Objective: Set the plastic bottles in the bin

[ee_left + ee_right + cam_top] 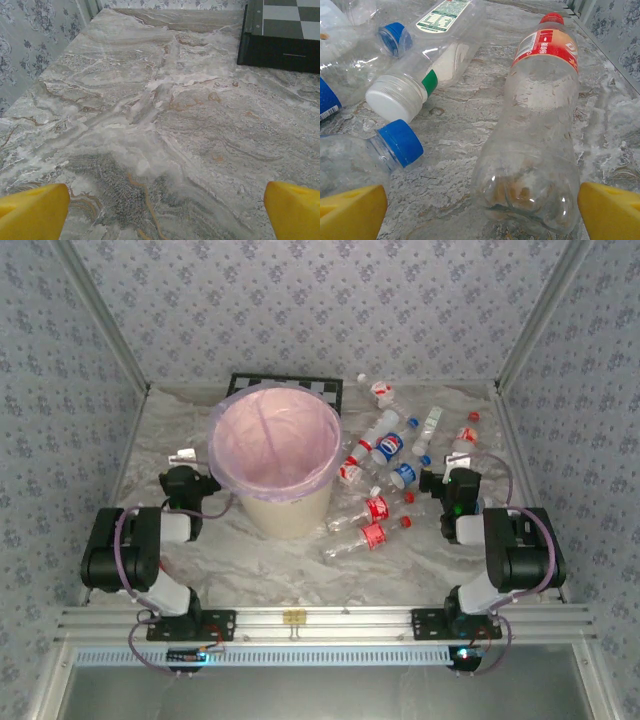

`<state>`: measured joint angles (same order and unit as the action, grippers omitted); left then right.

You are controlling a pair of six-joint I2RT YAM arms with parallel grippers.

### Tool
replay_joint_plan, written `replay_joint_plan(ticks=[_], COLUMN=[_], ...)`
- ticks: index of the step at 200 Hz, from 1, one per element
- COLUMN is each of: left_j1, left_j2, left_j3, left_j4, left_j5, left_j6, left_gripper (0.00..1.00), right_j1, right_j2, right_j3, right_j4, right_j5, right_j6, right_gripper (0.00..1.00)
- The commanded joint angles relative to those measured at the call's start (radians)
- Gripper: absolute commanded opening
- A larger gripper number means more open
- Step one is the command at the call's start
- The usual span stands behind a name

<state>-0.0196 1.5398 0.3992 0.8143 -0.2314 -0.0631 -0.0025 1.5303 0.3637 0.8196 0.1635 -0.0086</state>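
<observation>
Top view: the round cream-coloured bin [285, 512], lined with a translucent pink plastic bag, stands upright on the grey-white marbled worktop [260, 570], left of centre. The small clear plastic bottles [390, 445] that we see all lie on their sides on the worktop to the right of the bin. They form a loose scatter from the far edge toward the right arm, the nearest just beside the bin wall. Caps and labels among them are red, blue and white.

The left pincer [160, 215] has its jaws spread wide, with yellow fingertips [32, 212] at the two lower corners of its wrist view and bare worktop between them. It holds nothing. In the top view it sits just left of the bin. A black-and-white chequered board [285, 17] with a dark edge lies flat at the far right of the wrist view.

The right pincer [480, 215] is likewise wide apart and grips nothing. A clear red-capped bottle with a red label [540, 115] lies lengthwise ahead of it, base toward us, cap away — the base sits between the fingertips, nearer the one on the right of the view; we cannot tell whether they touch. Left of it lie a white-capped bottle with a green band [420, 80] and a blue-capped bottle [395, 145] whose body runs off the lower left.
</observation>
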Motion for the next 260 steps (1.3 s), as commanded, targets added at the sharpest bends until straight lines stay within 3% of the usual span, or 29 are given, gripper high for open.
replay_joint_plan(ticks=[1, 206, 245, 260], left_j1=[0.004, 0.011, 0.006, 0.007], left_j2=[-0.006, -0.028, -0.291, -0.386], left_j3=[-0.002, -0.004, 0.042, 0.069], left_j4=[0.031, 0.024, -0.326, -0.494], left_j5=[0.011, 0.026, -0.109, -0.162], left_j6=[0.009, 0.004, -0.066, -0.109], left_gripper=[1.00, 1.00, 1.00, 1.00], right_j1=[-0.007, -0.010, -0.008, -0.002], right_j2=[-0.009, -0.018, -0.262, -0.335], right_j3=[0.018, 0.020, 0.228, 0.307], right_j4=[0.012, 0.010, -0.514, -0.733], right_j5=[-0.005, -0.005, 0.008, 0.043], right_j6=[0.004, 0.007, 0.028, 0.112], right_gripper=[1.00, 1.00, 1.00, 1.00])
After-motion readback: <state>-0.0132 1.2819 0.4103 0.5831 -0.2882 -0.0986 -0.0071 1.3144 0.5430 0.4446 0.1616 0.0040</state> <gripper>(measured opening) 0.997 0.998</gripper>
